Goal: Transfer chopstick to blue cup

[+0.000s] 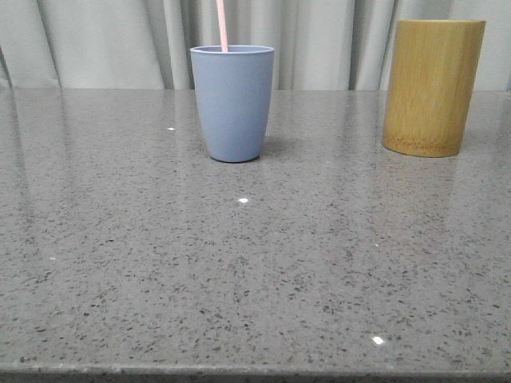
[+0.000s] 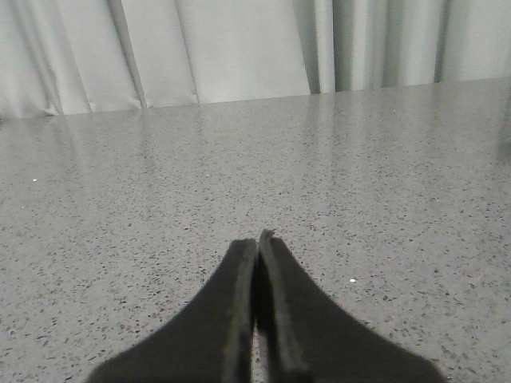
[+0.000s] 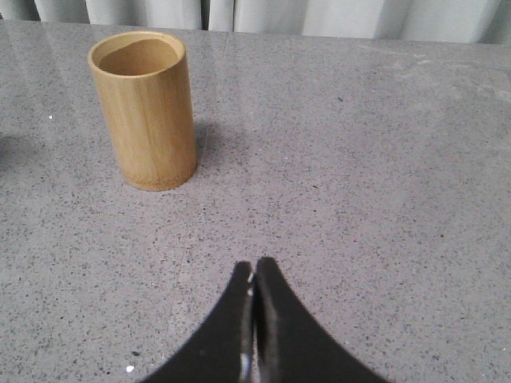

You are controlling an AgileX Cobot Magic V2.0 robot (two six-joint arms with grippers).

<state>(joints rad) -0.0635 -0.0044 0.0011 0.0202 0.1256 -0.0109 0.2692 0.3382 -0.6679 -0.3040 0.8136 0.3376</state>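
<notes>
The blue cup (image 1: 232, 102) stands upright on the grey stone table, left of centre toward the back. The pale pink chopstick (image 1: 222, 25) stands inside it, its upper part rising out of the rim and past the top of the front view. My left gripper (image 2: 257, 241) hovers over bare tabletop with its dark fingers pressed together and nothing between them. My right gripper (image 3: 254, 265) is likewise shut and empty, a short way in front of the bamboo cylinder.
A taller yellow-brown bamboo cylinder (image 1: 433, 86) (image 3: 145, 109) stands at the back right, its inside looking empty in the right wrist view. Pale curtains (image 1: 120, 40) hang behind the table. The speckled tabletop (image 1: 255, 271) stretches to the front edge.
</notes>
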